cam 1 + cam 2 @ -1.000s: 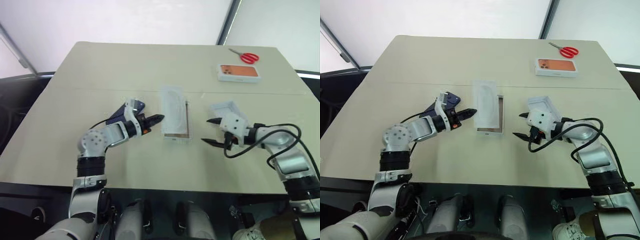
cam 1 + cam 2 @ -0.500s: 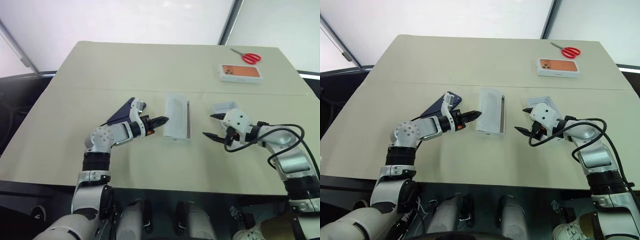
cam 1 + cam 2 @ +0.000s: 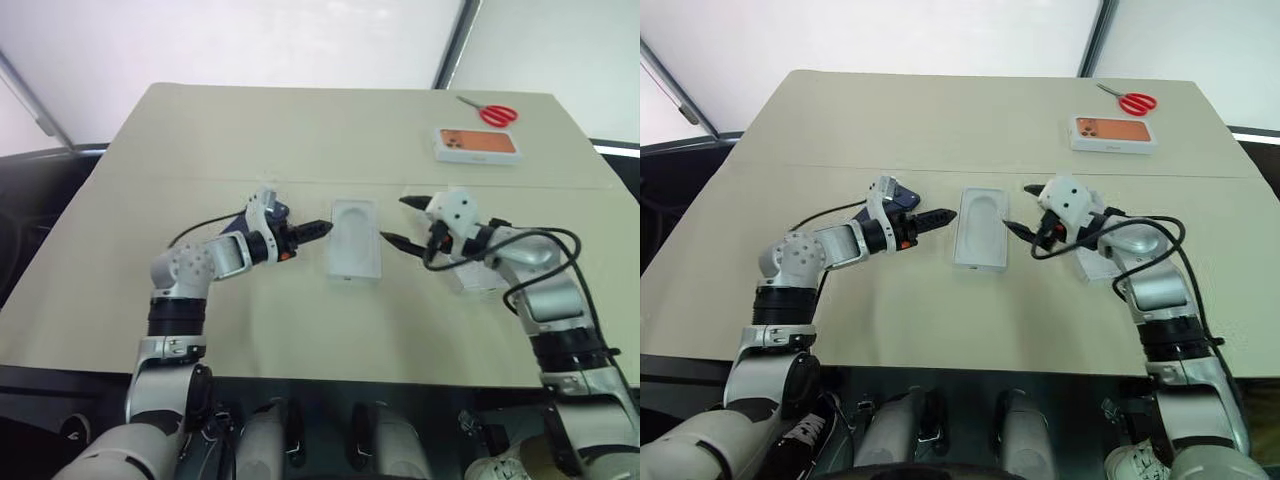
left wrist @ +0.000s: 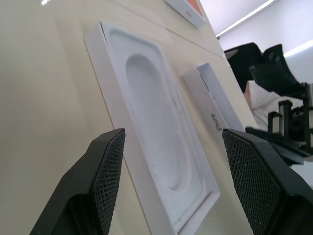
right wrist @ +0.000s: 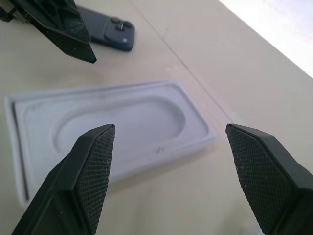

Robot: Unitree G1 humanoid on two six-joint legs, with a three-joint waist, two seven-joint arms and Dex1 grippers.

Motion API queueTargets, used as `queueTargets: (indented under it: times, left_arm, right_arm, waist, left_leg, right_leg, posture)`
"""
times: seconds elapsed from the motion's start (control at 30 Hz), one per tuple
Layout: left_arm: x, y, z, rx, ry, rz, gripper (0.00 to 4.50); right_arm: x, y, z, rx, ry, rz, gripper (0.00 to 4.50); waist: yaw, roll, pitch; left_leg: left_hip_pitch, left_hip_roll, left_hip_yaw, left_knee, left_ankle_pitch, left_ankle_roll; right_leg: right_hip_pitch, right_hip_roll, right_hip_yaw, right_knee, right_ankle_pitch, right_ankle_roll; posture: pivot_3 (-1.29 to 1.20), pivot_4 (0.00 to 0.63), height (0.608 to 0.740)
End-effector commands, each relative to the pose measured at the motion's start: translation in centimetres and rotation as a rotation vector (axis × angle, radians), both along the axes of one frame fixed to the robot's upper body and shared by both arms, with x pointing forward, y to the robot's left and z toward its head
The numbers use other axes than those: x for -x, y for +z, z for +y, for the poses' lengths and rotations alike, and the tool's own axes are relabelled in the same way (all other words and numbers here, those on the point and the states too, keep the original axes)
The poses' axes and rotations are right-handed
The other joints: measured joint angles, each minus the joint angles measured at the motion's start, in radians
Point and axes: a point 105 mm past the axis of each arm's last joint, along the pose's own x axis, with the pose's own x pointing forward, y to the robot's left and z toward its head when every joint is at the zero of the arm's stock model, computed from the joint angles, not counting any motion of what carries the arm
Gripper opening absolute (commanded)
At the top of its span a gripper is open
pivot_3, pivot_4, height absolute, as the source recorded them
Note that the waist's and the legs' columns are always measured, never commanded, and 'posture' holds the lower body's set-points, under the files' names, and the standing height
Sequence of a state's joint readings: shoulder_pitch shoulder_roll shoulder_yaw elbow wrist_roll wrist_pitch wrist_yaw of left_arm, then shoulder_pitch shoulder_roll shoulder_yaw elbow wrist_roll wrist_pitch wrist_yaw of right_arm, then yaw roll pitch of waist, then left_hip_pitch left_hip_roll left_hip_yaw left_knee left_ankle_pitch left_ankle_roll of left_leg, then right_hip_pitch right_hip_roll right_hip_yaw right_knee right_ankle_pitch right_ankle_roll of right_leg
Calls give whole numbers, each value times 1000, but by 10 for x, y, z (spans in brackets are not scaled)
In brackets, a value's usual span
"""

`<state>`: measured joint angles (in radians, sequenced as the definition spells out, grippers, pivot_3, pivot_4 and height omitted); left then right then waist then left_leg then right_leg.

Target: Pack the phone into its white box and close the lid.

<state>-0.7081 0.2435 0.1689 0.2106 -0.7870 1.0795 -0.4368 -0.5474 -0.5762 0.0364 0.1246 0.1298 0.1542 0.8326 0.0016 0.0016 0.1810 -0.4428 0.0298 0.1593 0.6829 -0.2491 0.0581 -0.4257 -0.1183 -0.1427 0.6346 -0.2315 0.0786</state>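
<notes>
Lying flat beside the left gripper (image 3: 945, 215), the slim navy-blue glass-backed phone (image 5: 105, 30) looks slippery; grip its long edges. Both grippers' fingers spread wide, empty; right gripper (image 3: 1018, 210) faces the white recessed tray (image 3: 981, 232).

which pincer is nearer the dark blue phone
Left. The left pincer sits just beside the phone, between it and the white tray; the right pincer is across the tray, farther off.
</notes>
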Motion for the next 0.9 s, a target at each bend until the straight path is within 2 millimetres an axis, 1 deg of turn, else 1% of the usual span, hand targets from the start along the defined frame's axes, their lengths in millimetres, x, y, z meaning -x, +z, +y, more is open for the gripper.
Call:
queueTargets:
  times: [0.03,0.07,0.1,0.13,0.17,0.2,0.23,0.27,0.37,0.4,0.5,0.67,0.73,0.77,0.9]
  left_arm:
    - [0,19,8,-17,16,-140,3396]
    - [-1,20,10,-13,27,-149,3396]
    - [-2,20,14,-27,46,-176,3396]
    - [-3,17,18,-57,65,-193,3396]
    - [-5,12,23,-127,93,-227,3396]
    - [-8,9,27,-191,127,-278,3396]
    - [-9,9,30,-208,149,-300,3396]
    - [-8,10,32,-173,154,-286,3396]
    - [-7,11,39,-164,174,-289,3396]
    - [-6,12,40,-162,179,-298,3396]
    - [-4,12,40,-161,188,-293,3396]
    - [-1,10,39,-159,197,-287,3396]
    - [-1,10,40,-156,204,-282,3396]
    - [-2,11,40,-147,203,-283,3396]
    - [-4,10,41,-156,213,-273,3396]
  right_arm:
    - [-17,7,7,4,-71,-53,3032]
    - [-20,6,10,7,-76,-58,2472]
    - [-28,0,14,62,-96,-77,1944]
    - [-34,-6,19,116,-103,-92,1412]
    - [-38,-11,24,149,-100,-96,873]
    - [-41,-14,29,170,-94,-101,397]
    - [-44,-16,33,181,-86,-105,43]
    - [-48,-17,37,189,-82,-107,43]
    - [-55,-25,48,230,-67,-105,43]
    - [-56,-29,55,252,-51,-108,43]
    - [-57,-35,66,269,-22,-110,43]
    - [-50,-52,71,347,37,-98,43]
    - [-45,-56,72,345,67,-74,43]
    - [-42,-58,72,336,83,-52,43]
    - [-40,-58,71,346,83,-57,43]
  waist:
    - [-1,0,0]
    - [0,0,0]
    - [0,0,0]
    - [-5,0,0]
    - [-10,0,0]
    - [-13,0,0]
    - [-17,0,0]
    - [-17,0,0]
    - [-20,1,0]
    - [-20,1,0]
    - [-19,1,0]
    - [-19,1,0]
    - [-19,1,0]
    - [-20,1,0]
    - [-21,1,0]
  left_leg:
    - [0,0,0,0,0,0]
    - [0,0,0,0,0,0]
    - [0,0,0,0,0,0]
    - [0,0,0,0,0,0]
    - [0,0,1,0,0,0]
    - [0,0,1,0,0,0]
    - [0,0,1,0,0,0]
    - [0,0,1,-1,0,0]
    - [0,0,1,-1,0,0]
    - [0,0,1,-1,0,0]
    - [0,0,1,-1,1,-1]
    - [0,0,1,-1,1,-1]
    - [0,0,1,-1,1,-1]
    - [0,0,1,-1,1,-1]
    - [0,0,1,-1,1,-1]
  right_leg:
    - [0,0,0,0,0,0]
    - [0,0,0,0,0,0]
    - [0,0,0,0,0,0]
    - [0,0,0,0,0,0]
    - [0,0,0,0,0,0]
    - [0,0,0,0,0,0]
    - [0,0,0,0,0,0]
    - [0,1,0,0,0,0]
    - [-1,1,0,0,0,0]
    - [-1,1,0,0,0,0]
    - [-1,1,0,0,0,0]
    - [-1,1,0,0,0,0]
    - [-1,1,0,0,0,0]
    - [-1,1,0,0,0,0]
    - [-1,1,0,1,0,0]
  posture:
    - [0,150,738]
    - [0,150,738]
    - [0,150,738]
    - [0,150,738]
    - [0,150,738]
    - [0,150,738]
    - [0,150,738]
    - [0,150,738]
    - [0,150,738]
    - [0,150,738]
    - [0,150,738]
    - [0,150,738]
    - [0,150,738]
    - [0,150,738]
    - [0,150,738]
